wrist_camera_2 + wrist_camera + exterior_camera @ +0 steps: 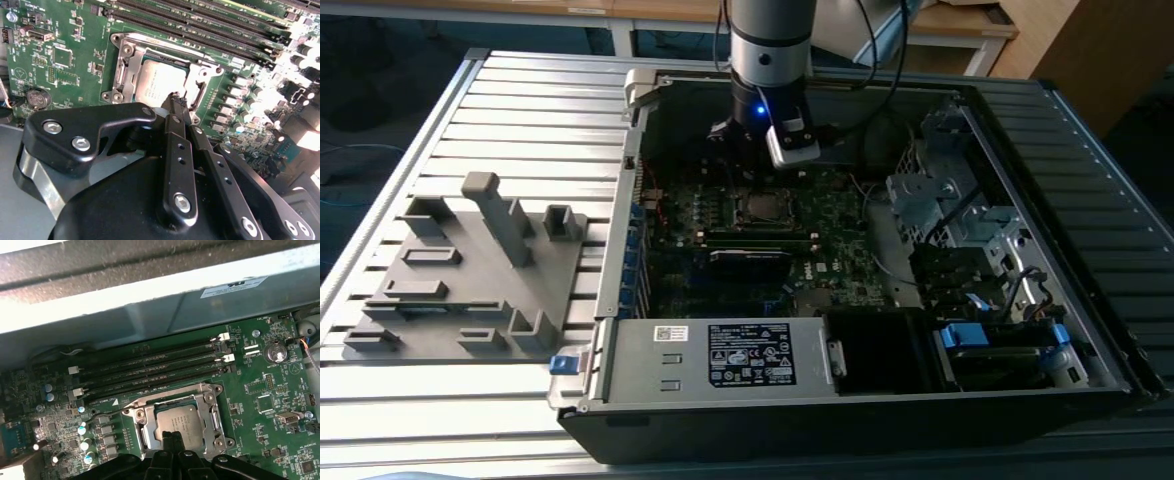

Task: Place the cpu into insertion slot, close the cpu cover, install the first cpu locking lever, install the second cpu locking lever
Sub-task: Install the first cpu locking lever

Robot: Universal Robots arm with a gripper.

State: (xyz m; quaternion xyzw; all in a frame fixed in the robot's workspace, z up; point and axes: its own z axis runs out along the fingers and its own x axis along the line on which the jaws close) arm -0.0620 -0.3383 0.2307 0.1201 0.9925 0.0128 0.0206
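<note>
Gripper (pixel 175 101) closed on nothing, its two black fingers pressed together, tips poised at one edge of the cpu (pixel 156 82). Directly beneath it the chip lies flat in the insertion slot (pixel 148 436), with the cpu cover (pixel 214 410) lying down around it. Past the socket from the gripper, long black memory slots (pixel 150 371) cross the green motherboard (pixel 270 390).

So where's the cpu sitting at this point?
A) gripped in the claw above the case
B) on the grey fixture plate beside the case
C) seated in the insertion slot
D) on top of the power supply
C: in both wrist views the cpu lies flat inside the insertion slot, with the claw tips at its edge.
</note>
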